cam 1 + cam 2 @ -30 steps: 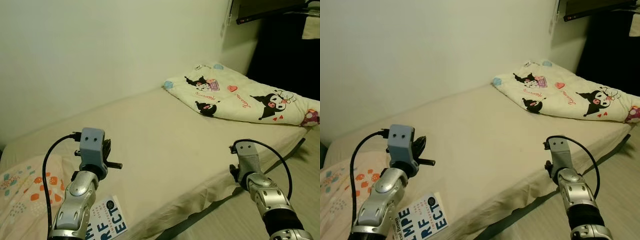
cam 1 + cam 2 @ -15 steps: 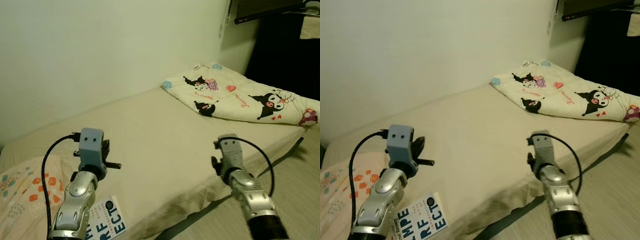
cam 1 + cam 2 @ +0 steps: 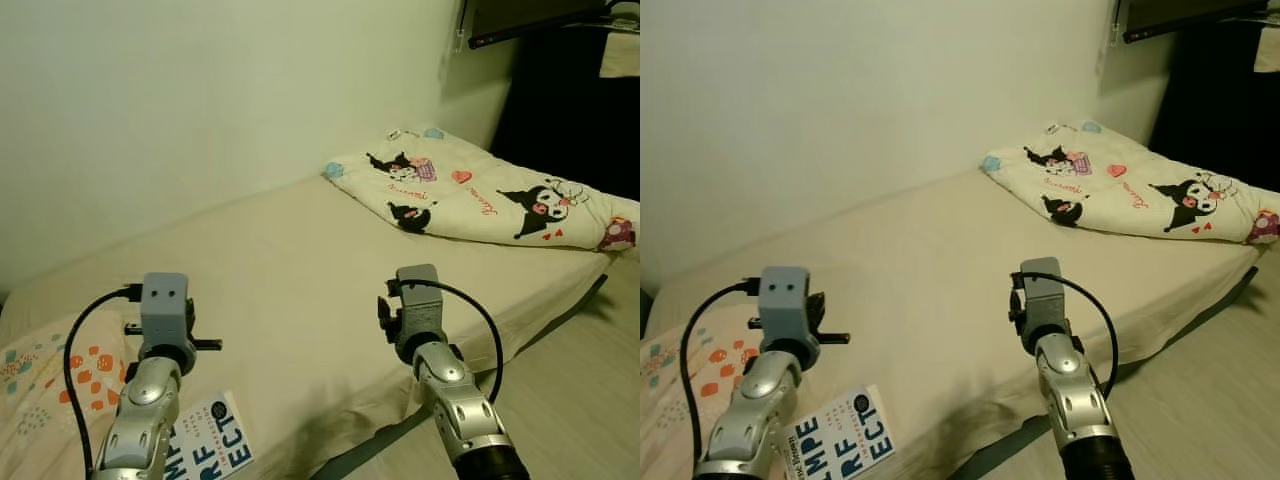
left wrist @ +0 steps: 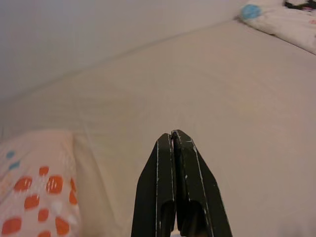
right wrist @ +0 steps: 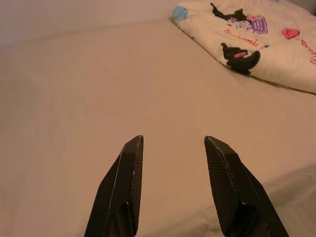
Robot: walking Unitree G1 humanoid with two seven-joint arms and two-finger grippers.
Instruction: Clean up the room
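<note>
We hold the left end effector point(image 4: 174, 136) closed and the right end effector point(image 5: 173, 142) spread above the bed point(image 3: 300, 260).

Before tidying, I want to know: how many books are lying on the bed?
1. The book lies at the near edge of the bed, beside the orange-dotted pillow and under the left arm. Others may be hidden outside the view.

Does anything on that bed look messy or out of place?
A book lies loose at the bed's near edge, beside the dotted pillow. The cartoon quilt sits bunched at the far end, not spread out.
</note>
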